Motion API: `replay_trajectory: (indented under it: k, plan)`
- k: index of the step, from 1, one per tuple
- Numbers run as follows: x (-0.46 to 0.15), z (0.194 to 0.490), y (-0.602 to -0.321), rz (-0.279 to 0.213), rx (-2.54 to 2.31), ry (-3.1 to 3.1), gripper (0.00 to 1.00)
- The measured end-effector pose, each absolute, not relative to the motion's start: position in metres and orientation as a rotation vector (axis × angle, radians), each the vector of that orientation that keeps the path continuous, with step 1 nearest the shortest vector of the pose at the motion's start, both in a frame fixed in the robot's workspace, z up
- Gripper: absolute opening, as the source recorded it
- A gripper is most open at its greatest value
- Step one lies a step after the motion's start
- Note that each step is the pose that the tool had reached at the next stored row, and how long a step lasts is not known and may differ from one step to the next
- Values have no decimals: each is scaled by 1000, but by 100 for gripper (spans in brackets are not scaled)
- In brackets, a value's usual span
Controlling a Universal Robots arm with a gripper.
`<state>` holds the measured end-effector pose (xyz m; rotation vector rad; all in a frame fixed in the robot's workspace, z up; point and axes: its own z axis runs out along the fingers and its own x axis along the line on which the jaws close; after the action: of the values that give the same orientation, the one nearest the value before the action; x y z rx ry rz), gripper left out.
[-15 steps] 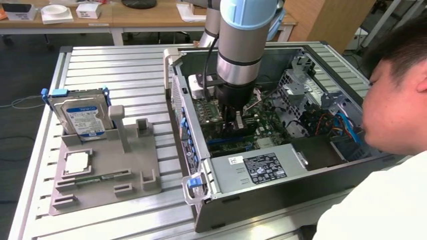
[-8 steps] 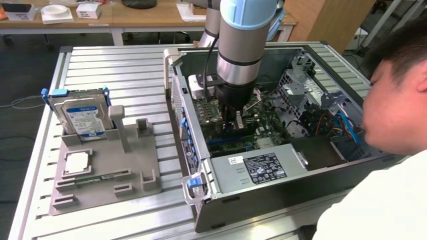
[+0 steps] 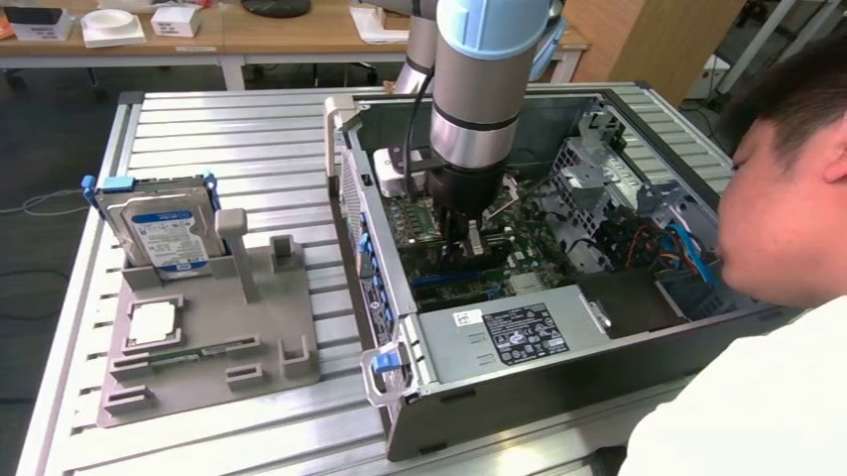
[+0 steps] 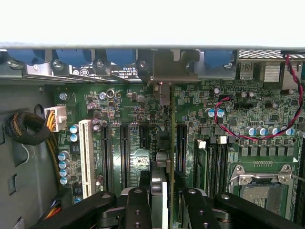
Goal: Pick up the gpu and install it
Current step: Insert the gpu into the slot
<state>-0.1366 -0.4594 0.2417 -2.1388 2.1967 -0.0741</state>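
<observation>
My gripper [image 3: 473, 236] reaches down into the open computer case [image 3: 384, 297], over the green motherboard [image 3: 530, 263]. It is shut on the gpu [image 3: 447, 260], a thin dark card held upright. In the wrist view the gpu [image 4: 163, 143] appears edge-on, running from between my gripper [image 4: 162, 191] fingers up to its metal bracket [image 4: 167, 67] at the case's rear wall. The card stands over the motherboard between the black expansion slots [image 4: 125, 152]; whether it is seated in a slot I cannot tell.
A hard drive [image 3: 162, 230] stands in a grey fixture [image 3: 198, 337] at the exterior view's left, with a processor [image 3: 153, 322] and memory stick [image 3: 198, 352]. The power supply [image 3: 523, 332] lies in the case. A person [image 3: 781, 198] leans in at the exterior view's right. Red-black wires [image 4: 248, 133] cross the board.
</observation>
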Motion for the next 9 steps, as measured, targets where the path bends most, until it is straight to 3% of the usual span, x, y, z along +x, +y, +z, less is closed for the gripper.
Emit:
replay_trajectory:
  k: [9]
  plan:
    - [-137, 241, -459, -74, -2139, 2197, 30]
